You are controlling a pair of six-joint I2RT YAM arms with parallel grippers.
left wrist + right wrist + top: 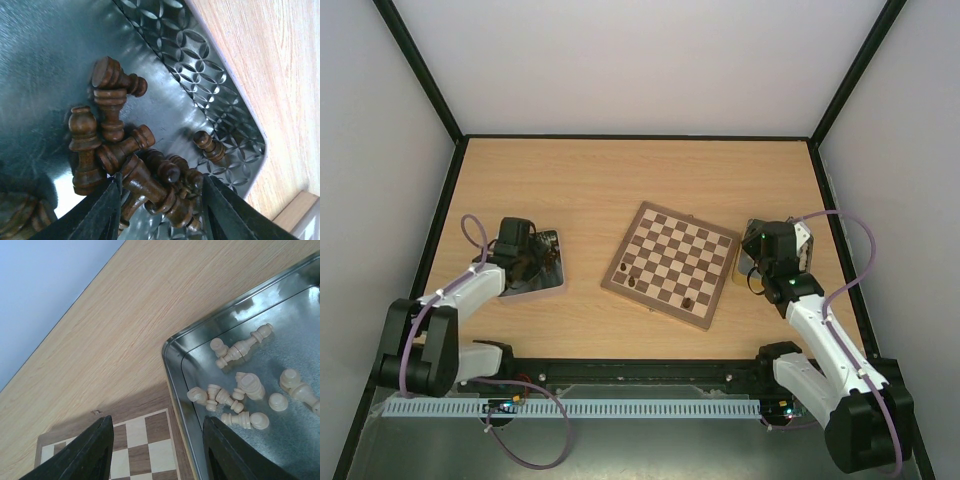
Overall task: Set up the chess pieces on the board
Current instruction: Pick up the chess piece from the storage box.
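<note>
My left gripper (161, 200) hangs low in a grey metal tray (40, 60), open, its fingers on either side of a heap of dark brown chess pieces (112, 107). One lying piece (150, 187) sits between the fingers; a lone pawn (210, 146) lies apart. In the top view the board (650, 212) lies at mid-table with dark pieces (633, 277) near its front-left and another (687, 301) by the front edge. My right gripper (157, 440) is open and holds nothing, above the board's corner (135, 432) and the tray rim.
A second metal tray (172, 365) right of the board holds several cream chess pieces (235, 390) lying on their sides. The left tray (552, 280) sits left of the board. Grey walls with black frame edges (445, 110) enclose the wooden table (570, 180).
</note>
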